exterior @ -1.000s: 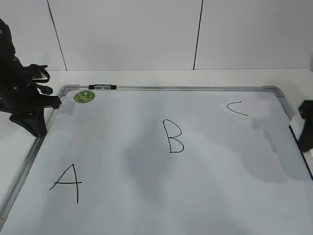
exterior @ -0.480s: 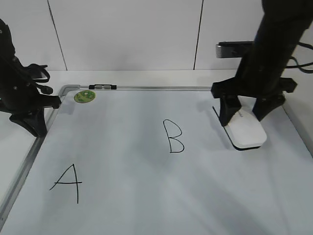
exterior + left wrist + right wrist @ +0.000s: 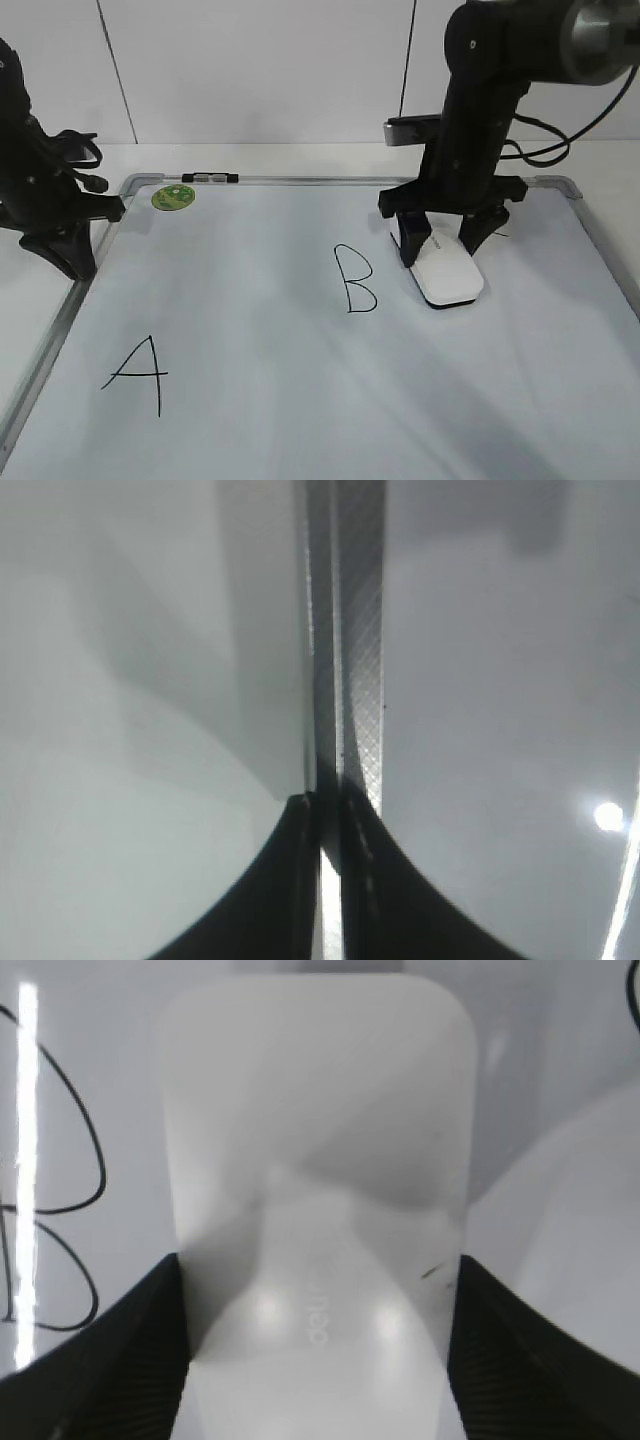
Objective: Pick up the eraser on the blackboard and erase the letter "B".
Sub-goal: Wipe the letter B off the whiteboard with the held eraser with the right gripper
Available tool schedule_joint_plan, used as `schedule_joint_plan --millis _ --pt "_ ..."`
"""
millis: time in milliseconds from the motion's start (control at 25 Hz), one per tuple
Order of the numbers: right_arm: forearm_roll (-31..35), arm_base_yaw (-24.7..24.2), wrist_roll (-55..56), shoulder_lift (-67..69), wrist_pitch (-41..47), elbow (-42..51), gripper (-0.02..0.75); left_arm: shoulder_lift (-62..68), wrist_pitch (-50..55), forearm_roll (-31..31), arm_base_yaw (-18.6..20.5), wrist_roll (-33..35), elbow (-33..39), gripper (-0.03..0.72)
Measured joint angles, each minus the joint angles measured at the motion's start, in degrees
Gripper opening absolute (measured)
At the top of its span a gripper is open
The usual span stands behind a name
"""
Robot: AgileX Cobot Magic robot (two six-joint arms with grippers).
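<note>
The white eraser (image 3: 450, 276) lies flat on the blackboard (image 3: 250, 420), just right of the black letter "B" (image 3: 355, 280). My right gripper (image 3: 438, 250) is shut on the eraser, one finger on each long side. In the right wrist view the eraser (image 3: 320, 1160) fills the gap between the fingers of the right gripper (image 3: 318, 1360), and the "B" (image 3: 50, 1210) shows at the left edge. My left gripper (image 3: 70, 255) sits at the board's left edge. In the left wrist view it (image 3: 328, 815) is closed and empty at the grey frame (image 3: 360, 680).
A black "A" (image 3: 138, 372) is at the board's front left. The "C" is hidden behind the right arm. A round green sticker (image 3: 171, 197) and a small black-and-silver clip (image 3: 210, 178) sit at the back left corner. A white wall stands behind the board.
My right arm has come in from the right edge with the eraser and carried it left above the board, over the "C", to just beside the "B". The left arm has not moved.
</note>
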Motion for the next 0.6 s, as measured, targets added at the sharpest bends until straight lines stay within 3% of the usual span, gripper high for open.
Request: schedule_joint_plan --millis 600 --pt "-0.43 1.31 0.21 2.48 1.07 -1.92 0.534 0.0 0.6 -0.36 0.0 0.0 0.0 0.019"
